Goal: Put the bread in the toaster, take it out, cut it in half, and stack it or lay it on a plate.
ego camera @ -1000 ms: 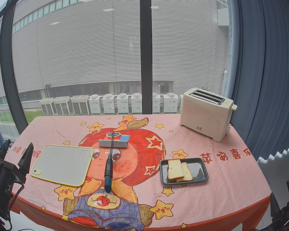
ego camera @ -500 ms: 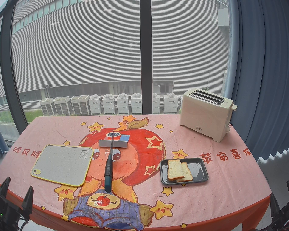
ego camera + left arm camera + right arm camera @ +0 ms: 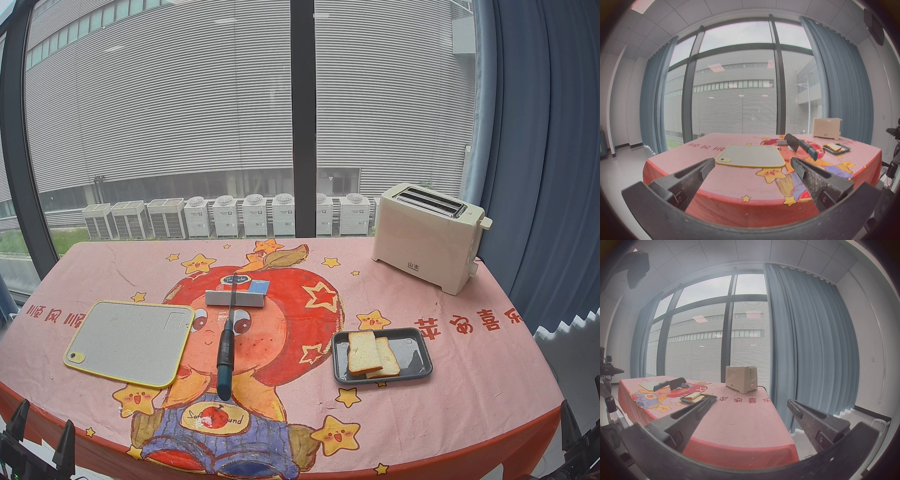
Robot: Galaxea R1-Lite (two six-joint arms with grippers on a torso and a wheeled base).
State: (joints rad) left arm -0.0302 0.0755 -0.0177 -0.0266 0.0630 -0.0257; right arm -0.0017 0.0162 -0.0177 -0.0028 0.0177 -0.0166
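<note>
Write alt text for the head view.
Two bread slices lie overlapping on a dark tray, front right of the table, a cream toaster behind them. A knife lies mid-table, blade on a small block, with a cutting board to its left.

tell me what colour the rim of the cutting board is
Yellow-green, running around the pale grey cutting board; it shows best in the head view.

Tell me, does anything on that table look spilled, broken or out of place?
Nothing stands out. The bread slices lie neatly on the tray, the toaster stands upright, and the knife leans on its rest.
</note>
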